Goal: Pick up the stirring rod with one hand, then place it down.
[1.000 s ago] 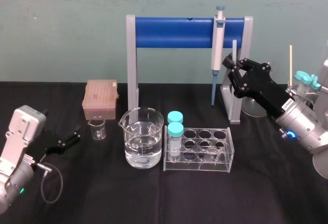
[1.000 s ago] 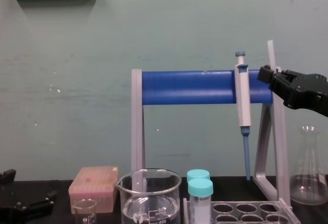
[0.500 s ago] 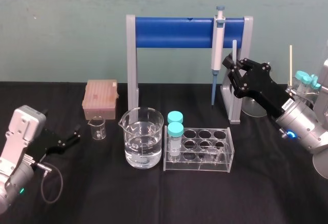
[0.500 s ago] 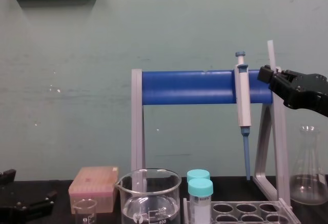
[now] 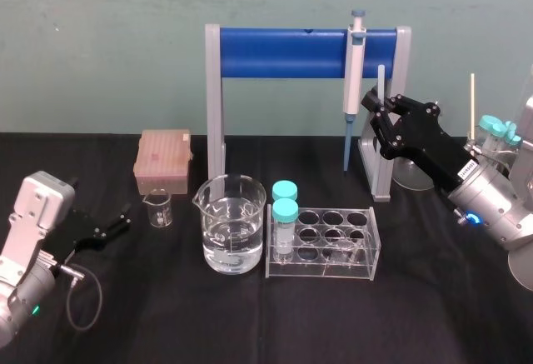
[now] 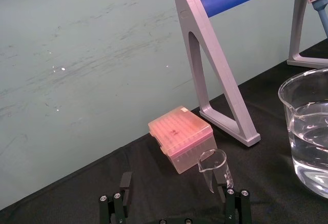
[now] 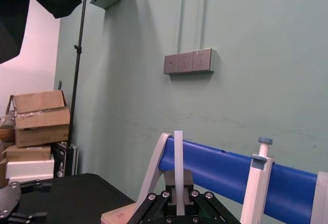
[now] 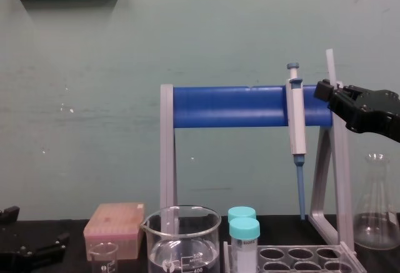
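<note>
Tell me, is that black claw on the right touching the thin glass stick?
Touching. In the right wrist view the stirring rod stands upright, pinched between the right gripper's fingers with no gap.

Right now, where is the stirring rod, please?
Head view, right side: the stirring rod stands upright in the right gripper, beside the pipette and the stand's leg.

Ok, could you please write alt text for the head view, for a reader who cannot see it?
The right black two-fingered gripper holds a thin translucent whitish stirring rod upright beside a grey stand with a blue bar, where a white-and-blue pipette hangs. The left black gripper, open, sits low on the left.
</note>
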Action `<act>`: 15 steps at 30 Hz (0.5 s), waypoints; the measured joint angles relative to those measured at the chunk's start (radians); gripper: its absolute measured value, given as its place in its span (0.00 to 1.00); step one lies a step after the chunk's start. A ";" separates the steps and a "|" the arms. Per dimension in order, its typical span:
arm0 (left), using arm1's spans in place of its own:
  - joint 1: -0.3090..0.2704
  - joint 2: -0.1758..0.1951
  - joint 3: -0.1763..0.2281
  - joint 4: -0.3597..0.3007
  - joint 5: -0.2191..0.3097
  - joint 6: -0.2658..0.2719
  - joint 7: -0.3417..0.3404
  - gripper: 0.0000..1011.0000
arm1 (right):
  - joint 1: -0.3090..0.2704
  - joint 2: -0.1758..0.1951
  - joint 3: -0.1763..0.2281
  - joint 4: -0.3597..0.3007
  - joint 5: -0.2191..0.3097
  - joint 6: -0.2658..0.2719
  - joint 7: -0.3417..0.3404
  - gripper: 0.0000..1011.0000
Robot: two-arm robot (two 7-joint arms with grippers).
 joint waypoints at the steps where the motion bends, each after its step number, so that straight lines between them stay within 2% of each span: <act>1: 0.000 0.000 0.000 0.000 0.000 0.000 0.000 0.99 | 0.000 0.000 0.000 0.000 0.000 0.000 0.000 0.07; 15: 0.000 0.000 0.000 0.000 0.000 0.000 0.000 0.99 | 0.000 0.000 0.000 0.000 0.000 0.000 0.000 0.07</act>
